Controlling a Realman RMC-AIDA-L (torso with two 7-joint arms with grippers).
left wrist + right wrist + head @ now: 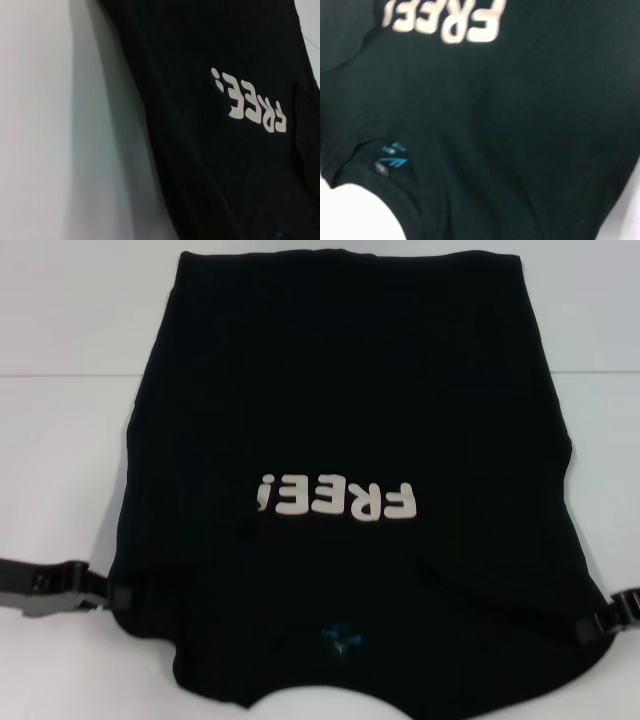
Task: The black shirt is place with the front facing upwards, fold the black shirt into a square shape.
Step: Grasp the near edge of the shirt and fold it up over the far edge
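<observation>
Lying front-up on the white tabletop (60, 440), the black shirt (340, 390) fills the middle of the head view, collar toward the robot at 6 o'clock and hem away at 12 o'clock. The sleeves look already turned in, since the sides run as fairly straight edges, though I cannot confirm that from these views. The white "FREE!" lettering (335, 500) sits just below centre, reading upside down from the head camera; the blue neck label (340, 637) lies under it near the collar.

Left tool (100, 596) is at 8 o'clock, at the shirt's near-left corner, pinching the cloth edge; its fingers are closed. Right tool (600, 622) is at 4 o'clock, at the near-right corner, half cut off by the frame edge; it is likewise closed on the cloth.

Judged step: both arms holding the collar-end corners to drag the shirt toward the robot.

Next move, as I judge it: keep hold of both corners, and pull them evenly toward 6 o'clock so the whole shirt slides nearer the robot. Uneven travel would skew the square.
</observation>
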